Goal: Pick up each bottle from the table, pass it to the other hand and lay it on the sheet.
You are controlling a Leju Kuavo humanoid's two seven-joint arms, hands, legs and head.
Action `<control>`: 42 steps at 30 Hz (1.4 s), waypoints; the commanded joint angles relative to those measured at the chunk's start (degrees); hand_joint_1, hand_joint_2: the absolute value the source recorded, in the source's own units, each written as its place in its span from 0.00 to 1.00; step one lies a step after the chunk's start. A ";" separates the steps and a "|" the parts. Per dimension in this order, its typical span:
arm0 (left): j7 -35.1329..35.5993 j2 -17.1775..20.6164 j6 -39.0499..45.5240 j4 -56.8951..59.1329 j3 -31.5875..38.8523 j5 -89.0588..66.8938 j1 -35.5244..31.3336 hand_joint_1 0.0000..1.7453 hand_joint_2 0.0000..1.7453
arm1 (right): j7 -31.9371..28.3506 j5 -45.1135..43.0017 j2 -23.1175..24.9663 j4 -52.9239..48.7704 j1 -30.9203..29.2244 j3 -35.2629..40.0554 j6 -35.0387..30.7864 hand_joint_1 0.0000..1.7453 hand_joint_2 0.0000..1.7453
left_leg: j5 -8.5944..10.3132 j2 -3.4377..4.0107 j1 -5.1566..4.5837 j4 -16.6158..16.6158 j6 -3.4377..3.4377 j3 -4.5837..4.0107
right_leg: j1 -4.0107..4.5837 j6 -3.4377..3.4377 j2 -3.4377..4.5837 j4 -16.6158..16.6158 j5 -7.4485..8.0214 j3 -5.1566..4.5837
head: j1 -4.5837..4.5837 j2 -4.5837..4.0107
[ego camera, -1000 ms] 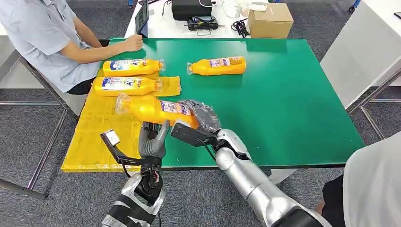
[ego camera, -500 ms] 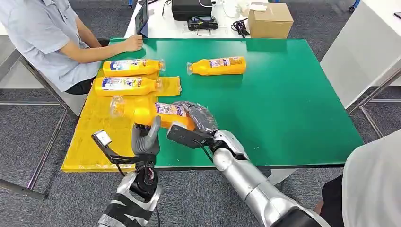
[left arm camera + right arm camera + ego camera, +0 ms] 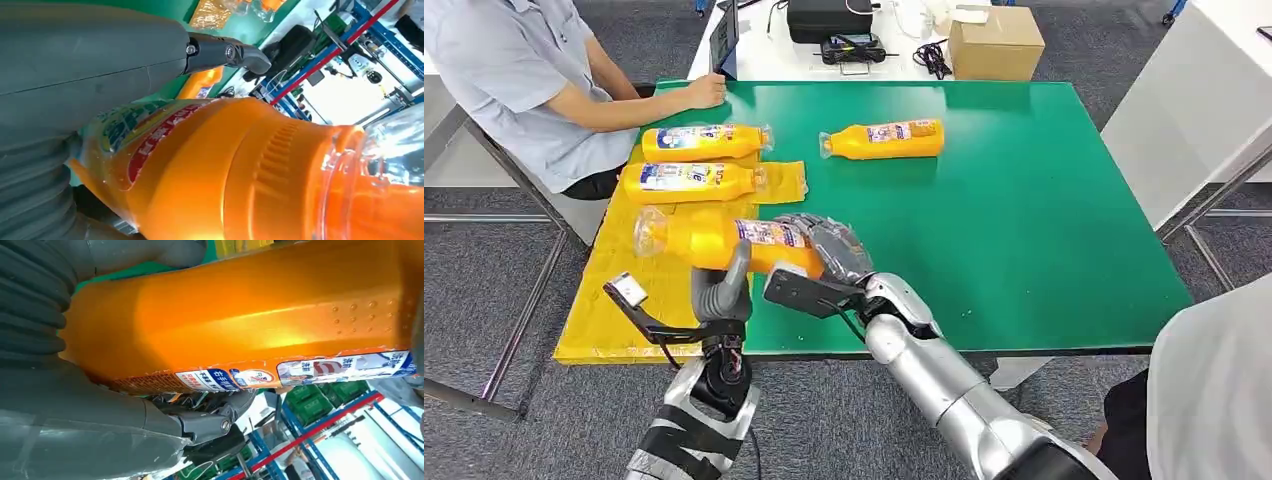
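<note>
The held bottle has shifted left, over the yellow sheet. Four bottles in all: two lie on the sheet, one beside it on green. Both the right hand and left hand grip it.

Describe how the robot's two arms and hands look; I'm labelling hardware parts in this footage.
Both arms are silver metal. The right arm is smooth and rounded, ending in a dark grey hand behind a black wrist bracket. The left arm has black bands and a black cable, a black bracket bearing a small white-faced block, and a grey hand. Ribbed grey covers show in the wrist views.
</note>
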 commanded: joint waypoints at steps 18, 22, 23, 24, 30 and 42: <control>-0.83 0.38 1.07 1.46 2.95 -2.24 -2.34 1.00 1.00 | -1.90 -3.95 -0.24 2.69 -2.19 2.31 2.32 0.00 1.00 | -0.08 -0.01 0.05 -0.01 -0.09 0.25 | 0.06 -0.13 -0.03 -0.02 -0.09 0.26 | 0.00 0.00; -0.83 0.44 0.50 1.13 2.66 -2.42 -1.99 1.00 1.00 | -2.93 -6.24 -0.32 2.85 -1.48 1.45 3.73 0.00 1.00 | -0.10 0.06 0.06 -0.04 -0.10 0.30 | 0.07 -0.15 0.03 -0.04 -0.09 0.28 | 0.00 0.00; -0.80 0.48 0.48 0.96 2.67 -2.42 -1.89 1.00 1.00 | -3.10 -6.26 -0.35 2.73 -1.18 1.31 3.31 0.00 1.00 | -0.06 0.01 0.04 -0.03 -0.07 0.19 | 0.04 -0.10 -0.01 -0.03 -0.06 0.18 | 0.00 0.00; -1.15 0.52 1.65 0.63 2.92 -3.14 -1.63 1.00 1.00 | -3.29 -6.48 -0.51 2.39 -0.41 0.88 2.72 0.00 1.00 | -0.16 0.03 0.07 -0.03 -0.15 0.48 | 0.09 -0.22 0.00 -0.03 -0.16 0.46 | 0.00 0.00; -1.53 1.85 14.76 -0.05 3.60 -13.16 -0.86 1.00 1.00 | -4.06 -7.07 -2.49 -0.42 6.02 -2.86 -2.44 0.00 1.00 | -0.03 -0.06 0.04 -0.09 -0.06 0.21 | 0.05 -0.09 -0.08 -0.10 -0.05 0.23 | 0.02 0.00; -0.50 6.24 35.93 15.66 13.30 -52.77 -7.85 1.00 1.00 | -7.82 -5.52 -7.89 -10.23 18.31 -21.67 -8.92 0.00 1.00 | 0.03 -0.17 -0.01 -0.10 -0.05 0.12 | -0.01 -0.07 -0.17 -0.10 -0.03 0.15 | 0.02 0.00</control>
